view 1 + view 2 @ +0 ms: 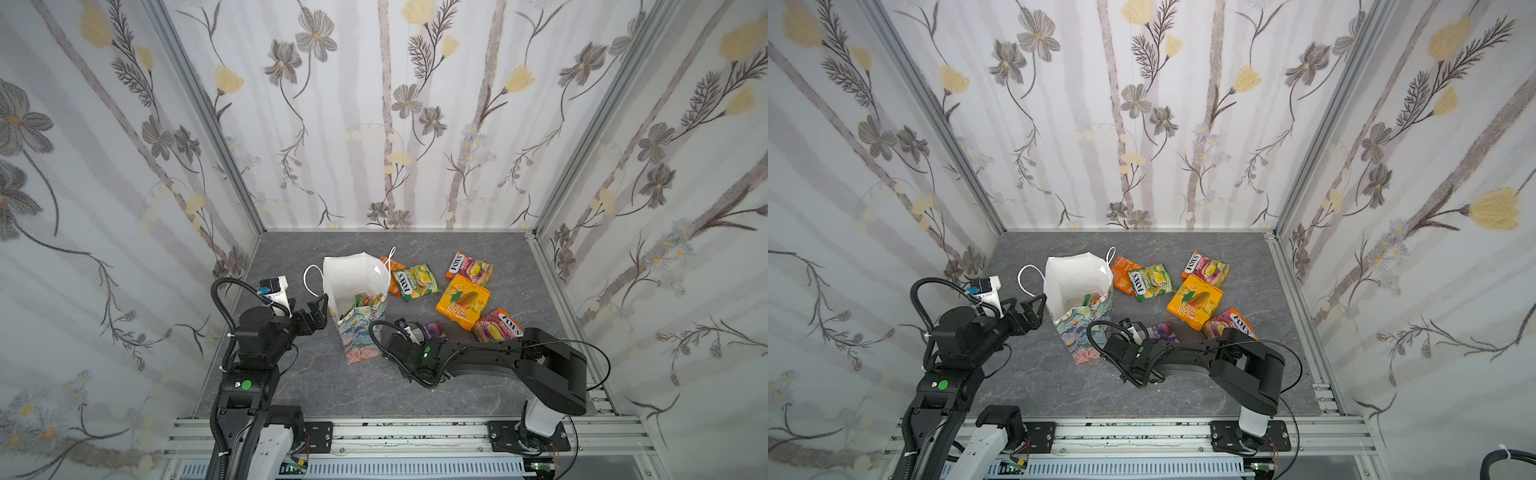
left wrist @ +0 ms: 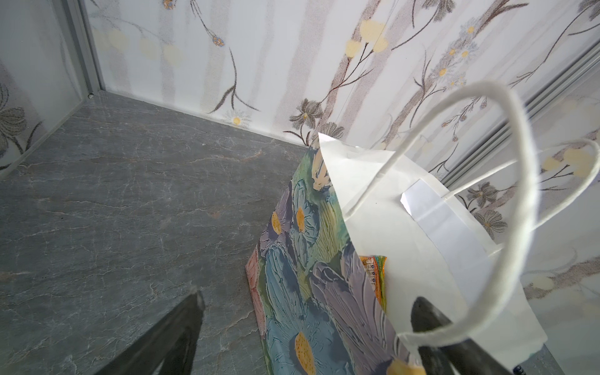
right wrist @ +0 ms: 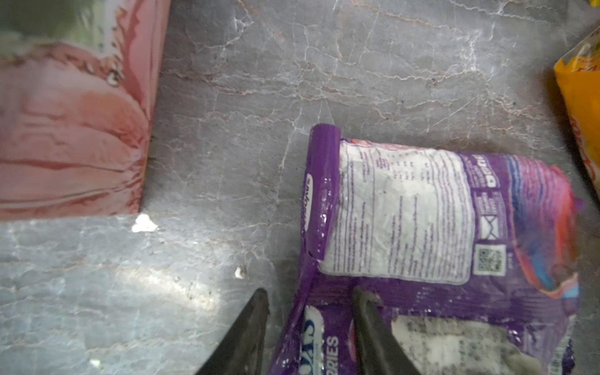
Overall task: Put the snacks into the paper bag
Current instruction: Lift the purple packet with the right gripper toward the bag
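The floral paper bag (image 1: 357, 278) (image 1: 1077, 276) stands open left of centre, with packets inside: a green one (image 1: 360, 300) and an orange one (image 2: 376, 276). My left gripper (image 1: 321, 308) (image 2: 308, 302) is open beside the bag's near-left wall, both fingers outside. A purple snack packet (image 3: 406, 211) (image 1: 434, 330) lies on the table beside the bag's base (image 3: 71, 130). My right gripper (image 3: 311, 300) straddles that packet's raised edge with narrowed jaws. Table still shows between one finger and the foil.
Loose on the grey table right of the bag lie an orange packet (image 1: 392, 274), a yellow-green packet (image 1: 417, 282), an orange-pink packet (image 1: 469, 268), a flat orange-yellow box (image 1: 463, 301) and a pink packet (image 1: 498, 326). Floral walls enclose three sides. A white cord handle (image 2: 519, 194) loops over my left finger.
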Motion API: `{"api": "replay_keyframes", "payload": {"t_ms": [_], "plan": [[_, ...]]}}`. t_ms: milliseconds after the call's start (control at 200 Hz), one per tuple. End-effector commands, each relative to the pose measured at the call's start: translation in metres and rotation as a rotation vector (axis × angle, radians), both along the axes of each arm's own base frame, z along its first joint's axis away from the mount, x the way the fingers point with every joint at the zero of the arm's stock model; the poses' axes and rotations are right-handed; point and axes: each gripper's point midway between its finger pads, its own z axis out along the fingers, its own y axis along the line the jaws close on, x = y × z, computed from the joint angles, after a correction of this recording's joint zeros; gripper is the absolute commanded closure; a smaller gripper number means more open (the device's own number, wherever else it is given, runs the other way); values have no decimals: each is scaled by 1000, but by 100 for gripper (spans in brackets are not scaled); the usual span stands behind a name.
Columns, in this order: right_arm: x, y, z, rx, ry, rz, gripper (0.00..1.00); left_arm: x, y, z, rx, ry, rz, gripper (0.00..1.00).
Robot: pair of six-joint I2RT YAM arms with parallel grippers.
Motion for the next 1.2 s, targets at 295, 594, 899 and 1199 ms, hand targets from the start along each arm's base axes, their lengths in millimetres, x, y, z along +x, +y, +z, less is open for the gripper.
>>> {"api": "replay_keyframes", "payload": {"t_ms": [295,594,899,1199], "plan": [[-7,-8,-11,-27,53,-30,100,1,0,2,5,-15,-1,0],[-5,1,22,118,35,-4,100,1,0,3,5,-16,-1,0],[0,2,58,344,39,30,100,0,0,3,5,-18,-1,0],[11,-16,94,535,20,47,100,0,0,4,4,-21,-3,0]]}}
